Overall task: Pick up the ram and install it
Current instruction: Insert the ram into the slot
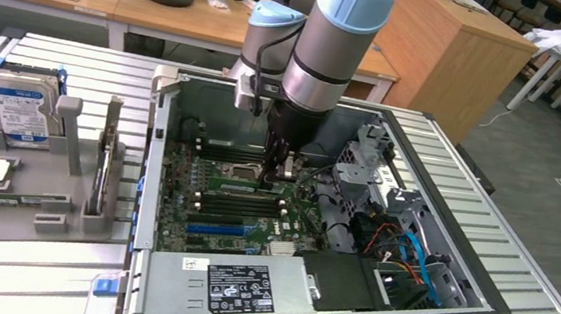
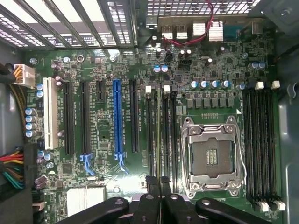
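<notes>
A slatted metal table (image 1: 525,259) carries everything, and on it the open computer case (image 1: 455,307) lies on its side with my arm (image 1: 325,58) reaching down into it. The exterior view takes in that whole setting. On its left stands a grey holder (image 1: 5,220) with a hard drive (image 1: 17,105) upright in it, well apart from the case. It also shows the power supply (image 1: 238,284) at the near end of the case. My wrist view looks straight down on the motherboard (image 2: 219,60) and makes plain what the outside camera blurs together. There I see the open processor socket (image 2: 212,158) with its metal frame and the long blue slot (image 2: 117,116) among black ones. On the far side of the socket lies a bank of empty black memory slots (image 2: 261,144). The ram (image 1: 239,186) lies along a slot just beside the socket, a green strip from outside. From my wrist the ram (image 2: 159,135) is a thin pale edge running between two black slots. My gripper (image 1: 284,175) stands at the end of that strip towards the exterior view's right. Seen from the wrist, my gripper (image 2: 157,184) has its fingers (image 2: 150,189) pressed together right over that end of the stick. I cannot tell whether they pinch its edge or just rest on it.
</notes>
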`<state>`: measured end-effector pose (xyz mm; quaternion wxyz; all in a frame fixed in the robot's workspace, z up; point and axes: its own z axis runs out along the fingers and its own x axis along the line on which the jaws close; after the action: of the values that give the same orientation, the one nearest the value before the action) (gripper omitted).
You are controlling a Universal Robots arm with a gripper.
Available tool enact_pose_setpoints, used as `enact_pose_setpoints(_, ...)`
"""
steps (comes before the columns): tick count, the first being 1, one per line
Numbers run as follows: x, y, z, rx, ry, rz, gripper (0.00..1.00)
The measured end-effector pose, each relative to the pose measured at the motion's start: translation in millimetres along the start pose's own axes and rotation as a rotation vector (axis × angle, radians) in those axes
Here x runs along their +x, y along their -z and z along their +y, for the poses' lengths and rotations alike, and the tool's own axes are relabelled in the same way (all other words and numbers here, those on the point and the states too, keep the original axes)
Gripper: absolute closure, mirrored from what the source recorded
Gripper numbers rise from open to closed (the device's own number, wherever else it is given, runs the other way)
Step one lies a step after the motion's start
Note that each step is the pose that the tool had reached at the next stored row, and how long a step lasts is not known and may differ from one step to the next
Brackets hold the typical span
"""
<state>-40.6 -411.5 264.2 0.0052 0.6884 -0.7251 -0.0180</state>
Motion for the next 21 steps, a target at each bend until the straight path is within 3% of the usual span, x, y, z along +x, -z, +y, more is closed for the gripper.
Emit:
enact_pose_setpoints(12, 0.1, -2.5, -0.2, -0.0011, 0.037, 0.0013, 0.88)
enact_pose_setpoints(21, 0.2, -12.2, -0.5, -0.0012, 0.037, 0.0013, 0.88)
